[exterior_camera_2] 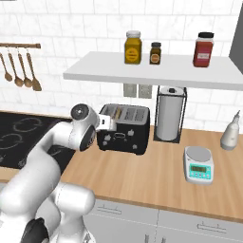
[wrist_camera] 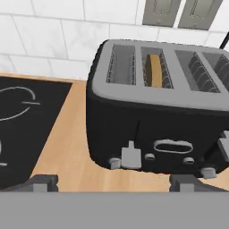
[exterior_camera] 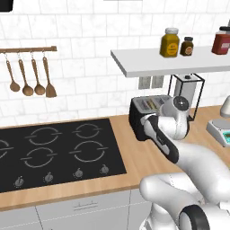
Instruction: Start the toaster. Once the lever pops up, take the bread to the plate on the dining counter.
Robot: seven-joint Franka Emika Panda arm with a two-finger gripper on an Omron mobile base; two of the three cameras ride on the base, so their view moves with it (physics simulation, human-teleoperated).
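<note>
Looking over the wood worktop point(exterior_camera_2: 156, 175), you see the black hob point(exterior_camera: 54, 152) set into its left part and the toaster point(exterior_camera_2: 124, 129) standing near the wall, just right of the hob. Above the toaster runs a white shelf point(exterior_camera_2: 156, 71) with a yellow jar point(exterior_camera_2: 133, 47), a small dark jar point(exterior_camera_2: 155, 53) and a red jar point(exterior_camera_2: 203, 49) on it. Right of the toaster, close beside it, stands a paper towel roll point(exterior_camera_2: 170, 114) in a black wire holder. Further right lies a small kitchen scale point(exterior_camera_2: 199, 164), and near the wall a pale squeeze bottle point(exterior_camera_2: 230, 132). On the left wall you have three wooden spoons point(exterior_camera: 29, 78) and a wooden spatula hanging from a rail.

Your arm reaches in front of the toaster and covers part of its right side in the left base view and of its left side in the right base view. From the hand view, the gripper point(wrist_camera: 114, 182) hovers before the toaster's front face with its two tips set wide apart, holding nothing. The bread point(wrist_camera: 155, 70) sits down in the second slot from the left, only its brown top edge showing. A pale lever point(wrist_camera: 130, 155) sits low on the front face, directly ahead of the gripper, with small knobs beside it.
</note>
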